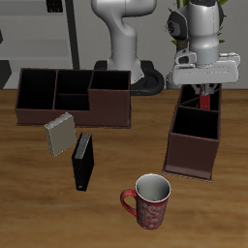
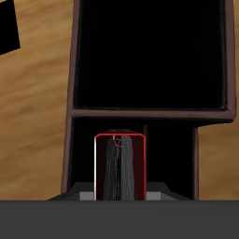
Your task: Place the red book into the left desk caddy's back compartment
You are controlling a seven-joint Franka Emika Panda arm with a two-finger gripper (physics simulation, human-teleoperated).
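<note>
Tabletop (image 1: 29,194) of brown wood carries two maroon-brown caddies, with my arm poised over the left desk caddy (image 1: 190,155), the one turned short end toward the front. The matching caddy (image 1: 73,97) lies broadside farther back, well apart from my work. My pincer (image 1: 204,93) hangs above the lower rear end of the left desk caddy, and the red book (image 2: 120,166) sits upright directly between my fingers, its lower part dipping into the back compartment (image 2: 131,154). In the wrist view the book stands on edge with pale pages toward the camera, the caddy's larger dark section beyond it. My fingers are closed on the red book. A red-and-white mug (image 1: 147,201) stands near the front edge; a black book (image 1: 83,161) stands upright beside a grey book (image 1: 59,134) tilted on edge. No lettering is legible anywhere.
</note>
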